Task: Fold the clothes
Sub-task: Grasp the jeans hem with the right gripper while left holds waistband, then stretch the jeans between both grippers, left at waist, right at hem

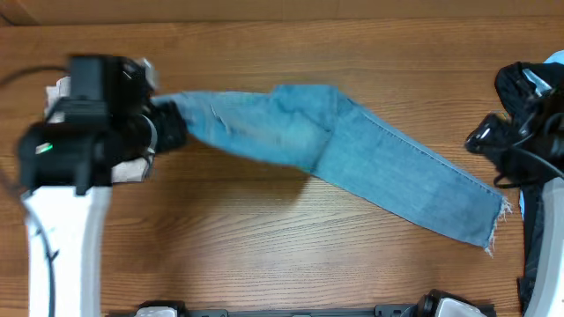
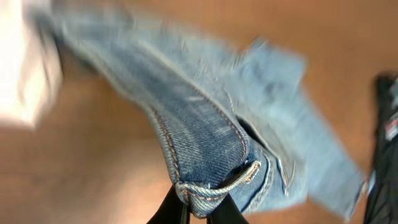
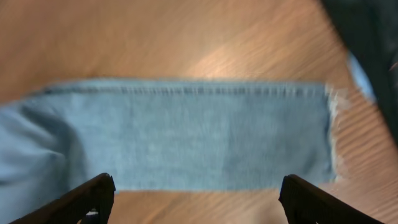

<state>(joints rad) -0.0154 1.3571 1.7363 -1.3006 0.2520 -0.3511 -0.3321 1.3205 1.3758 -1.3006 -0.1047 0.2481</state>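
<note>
Overhead / jeans: The jeans (image 1: 352, 150) lie as one long strip on the desk (image 1: 264, 264), slanting from near the left edge toward the near right corner. The frayed hem (image 1: 495, 224) is at the right end.
Overhead / left side: My left arm (image 1: 88, 132) is over the waist end, near the left edge. A white cloth (image 1: 132, 167) shows beneath it.
Overhead / right side: My right arm (image 1: 539, 220) stands by the right edge, just past the hem. A black garment (image 1: 529, 84) is bunched toward the far right corner.
Left wrist / grip: The left gripper (image 2: 199, 202) is pressed together, pinching the waistband beside a belt loop (image 2: 245, 174). The denim runs away from it, raised at this end. The view is blurred.
Right wrist / grip: The right gripper (image 3: 198, 186) is spread wide and holds nothing. It hovers over the lower leg, which lies flat on the desk.
Progress: This looks early. I judge the legs may be stacked lengthwise, but I cannot confirm it. I see no crosswise fold.
Left to do: The waist end has yet to meet the hem end, probably followed by a second fold. The right gripper has no hold on the jeans yet.
</note>
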